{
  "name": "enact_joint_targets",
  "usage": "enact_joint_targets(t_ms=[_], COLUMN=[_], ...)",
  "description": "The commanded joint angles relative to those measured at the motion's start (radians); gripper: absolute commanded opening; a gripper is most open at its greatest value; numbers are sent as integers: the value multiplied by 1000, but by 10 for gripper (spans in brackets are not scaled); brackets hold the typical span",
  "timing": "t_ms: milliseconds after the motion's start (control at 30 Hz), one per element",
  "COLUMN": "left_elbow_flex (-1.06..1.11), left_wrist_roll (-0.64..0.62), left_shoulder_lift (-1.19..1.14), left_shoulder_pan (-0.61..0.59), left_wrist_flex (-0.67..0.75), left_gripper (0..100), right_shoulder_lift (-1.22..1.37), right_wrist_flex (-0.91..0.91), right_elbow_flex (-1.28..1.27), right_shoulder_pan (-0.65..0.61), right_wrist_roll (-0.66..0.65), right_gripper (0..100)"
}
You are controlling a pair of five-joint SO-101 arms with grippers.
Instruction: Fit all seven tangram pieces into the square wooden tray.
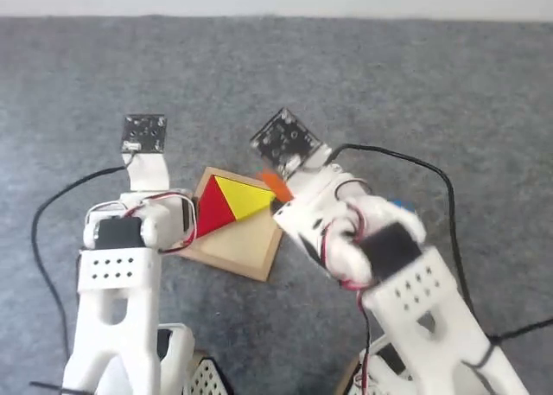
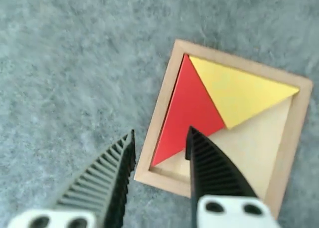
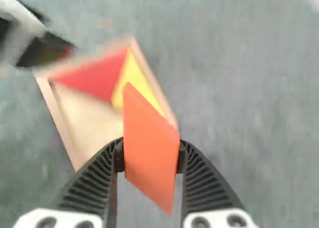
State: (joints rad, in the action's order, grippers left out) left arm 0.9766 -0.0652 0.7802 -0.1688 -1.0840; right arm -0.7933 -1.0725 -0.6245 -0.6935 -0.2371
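The square wooden tray (image 1: 251, 255) lies on the grey carpet between the two arms, holding a red triangle (image 1: 212, 210) and a yellow triangle (image 1: 244, 196). My left gripper (image 2: 160, 144) hangs open over the tray's near-left corner, one finger over the red triangle (image 2: 187, 111), the other outside the rim. The yellow triangle (image 2: 237, 90) fills the tray's (image 2: 298, 120) far side. My right gripper (image 3: 148, 155) is shut on an orange piece (image 3: 148, 150), held above the carpet just off the tray's (image 3: 59, 119) right edge. That orange piece (image 1: 276, 185) peeks out beside the right arm.
Grey carpet spreads all around the tray. A small blue piece (image 1: 400, 206) shows behind the right arm. Black cables trail from both arms, and the arm bases stand at the near edge.
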Motion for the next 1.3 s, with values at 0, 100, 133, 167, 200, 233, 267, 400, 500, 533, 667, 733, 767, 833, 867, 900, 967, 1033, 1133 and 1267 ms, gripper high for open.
enact_joint_targets(t_ms=[0, 100, 133, 167, 200, 233, 267, 400, 500, 533, 667, 733, 767, 833, 867, 900, 967, 1033, 1133, 1267], left_elbow_flex=[-77, -96, -102, -108, -113, -114, -114, -108, -59, -53, -59, -93, -116, -160, -173, -171, -170, -170, -170, -171], left_wrist_roll=[-28, -46, -46, -46, -46, -46, -46, -41, -40, -40, -40, -40, -41, -44, -46, -46, -46, -43, -31, -11], left_shoulder_lift=[32, 32, 32, 34, 37, 52, 78, 270, 381, 387, 311, 281, 276, 278, 270, 270, 270, 276, 276, 278], left_shoulder_pan=[-5, -6, -8, -8, -6, -5, -3, 57, 175, 195, 176, 186, 183, 190, 209, 245, 287, 292, 293, 293], left_wrist_flex=[18, 25, 25, 25, 21, 20, 18, -49, -66, -63, -38, -48, -58, -83, -94, -97, -100, -101, -120, -129], left_gripper=[166, 166, 166, 166, 166, 166, 166, 167, 170, 170, 170, 170, 170, 170, 170, 170, 169, 169, 169, 169], right_shoulder_lift=[-77, -105, -113, -119, -124, -124, -120, -99, -88, -88, -108, -130, -142, -168, -182, -196, -220, -243, -251, -251], right_wrist_flex=[285, 533, 596, 645, 682, 705, 723, 751, 750, 745, 714, 705, 700, 700, 700, 700, 691, 671, 667, 665], right_elbow_flex=[-132, -281, -321, -353, -376, -391, -400, -417, -419, -420, -437, -448, -456, -476, -483, -489, -496, -500, -503, -503], right_shoulder_pan=[-56, -87, -90, -90, -82, -73, -67, -65, -71, -76, -91, -114, -119, -125, -127, -128, -125, -125, -125, -130], right_wrist_roll=[14, 72, 98, 117, 126, 132, 137, 137, 137, 135, 130, 121, 104, 84, 86, 86, 81, 80, 80, 80], right_gripper=[8, 8, 8, 8, 8, 8, 8, 8, 8, 8, 8, 8, 8, 8, 8, 8, 7, 7, 7, 7])
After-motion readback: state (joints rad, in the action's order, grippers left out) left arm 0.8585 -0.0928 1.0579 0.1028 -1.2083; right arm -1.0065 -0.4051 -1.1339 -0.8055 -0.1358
